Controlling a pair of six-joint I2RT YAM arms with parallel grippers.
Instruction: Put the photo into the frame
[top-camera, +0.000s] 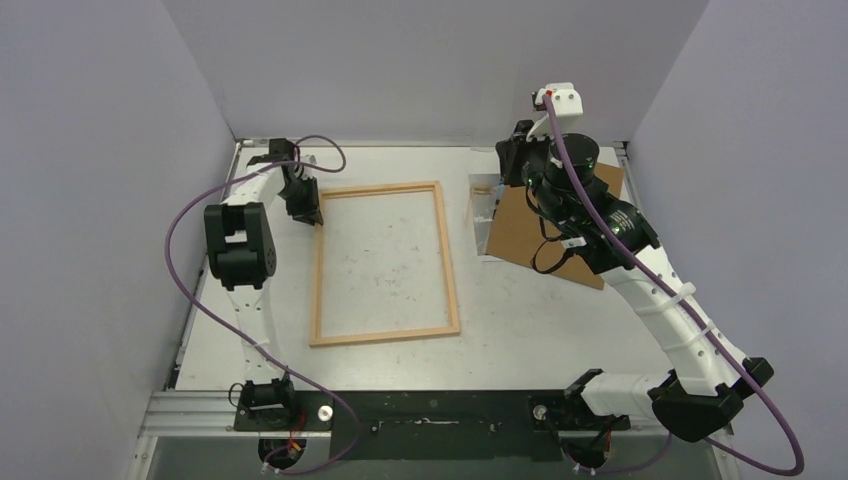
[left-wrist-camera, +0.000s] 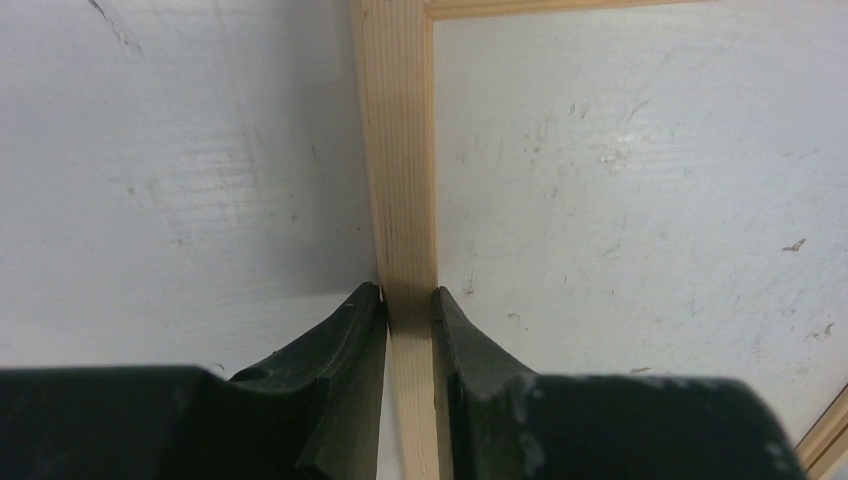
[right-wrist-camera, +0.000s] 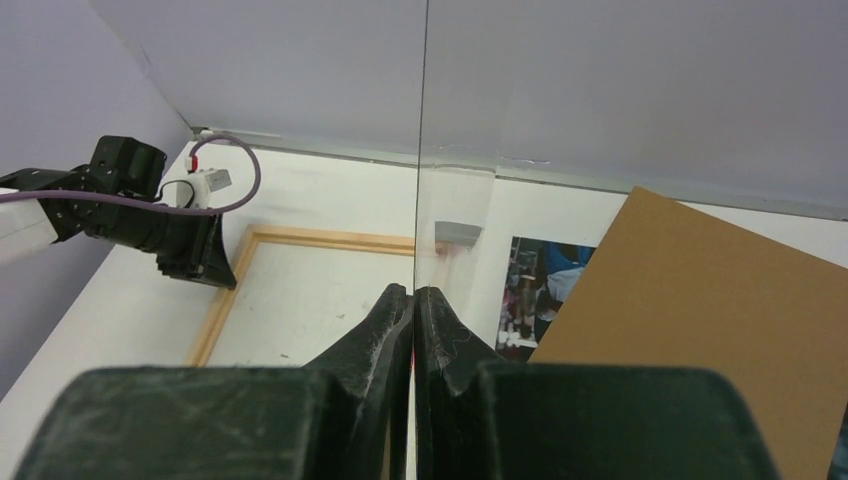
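Observation:
The light-wood frame lies flat on the white table. My left gripper is shut on its left rail near the far left corner, one finger on each side of the rail. The photo lies on the table right of the frame, partly under a brown backing board. My right gripper is shut on the edge of a thin clear pane, held upright above the table between frame and photo. From above, the right gripper sits at the far right of the frame.
The brown backing board lies tilted at the back right, under the right arm. Grey walls close in the table on three sides. A purple cable loops off the left arm.

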